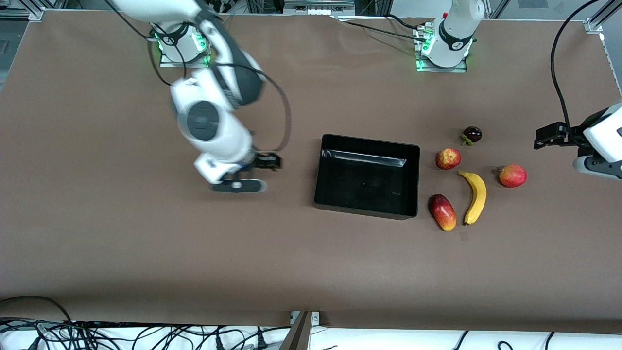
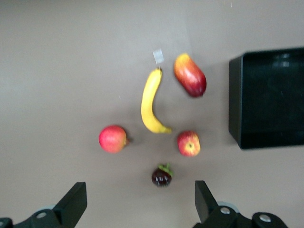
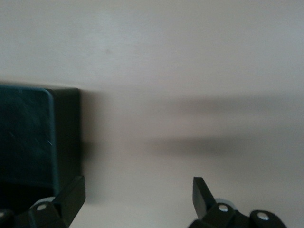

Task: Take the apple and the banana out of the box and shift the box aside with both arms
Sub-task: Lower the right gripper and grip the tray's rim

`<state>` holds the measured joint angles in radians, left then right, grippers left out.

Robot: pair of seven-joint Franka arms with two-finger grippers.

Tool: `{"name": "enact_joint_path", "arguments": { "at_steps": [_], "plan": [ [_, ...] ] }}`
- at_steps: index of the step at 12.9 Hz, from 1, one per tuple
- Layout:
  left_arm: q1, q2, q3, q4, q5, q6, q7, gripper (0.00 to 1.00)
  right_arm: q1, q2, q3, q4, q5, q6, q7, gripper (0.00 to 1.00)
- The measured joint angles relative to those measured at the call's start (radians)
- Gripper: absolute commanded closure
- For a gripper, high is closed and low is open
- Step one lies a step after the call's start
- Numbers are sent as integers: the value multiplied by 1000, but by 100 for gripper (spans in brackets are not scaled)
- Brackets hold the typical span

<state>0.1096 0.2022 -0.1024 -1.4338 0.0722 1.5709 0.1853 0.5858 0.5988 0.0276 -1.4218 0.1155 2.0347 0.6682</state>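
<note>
I see the right gripper [image 1: 245,176] well above the table at frame centre-left beside the box [image 1: 367,176], fingers spread, empty; the left gripper [image 2: 137,202], wide open, hovers above banana [image 1: 475,197] and apple [image 1: 448,158].

Brown matte table cover [image 1: 121,243] spans nearly the whole front view, evenly lit, soft shadows. Aluminium frame rails [image 1: 22,12] at the corners by the arm bases. Along the edge nearest the front camera, a white strip with tangled black cables [image 1: 146,335]. A metal bracket [image 1: 303,323] sits mid-edge.
</note>
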Motion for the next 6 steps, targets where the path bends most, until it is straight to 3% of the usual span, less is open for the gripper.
{"name": "enact_joint_path", "arguments": {
  "at_steps": [3,6],
  "plan": [
    [-62,-148,79,-242,-50,213,-62,0,125,79,-1,1,0,103,210,0],
    [-145,-210,189,-318,-57,232,-67,0,182,116,-1,2,0,130,330,0]
  ]
}}
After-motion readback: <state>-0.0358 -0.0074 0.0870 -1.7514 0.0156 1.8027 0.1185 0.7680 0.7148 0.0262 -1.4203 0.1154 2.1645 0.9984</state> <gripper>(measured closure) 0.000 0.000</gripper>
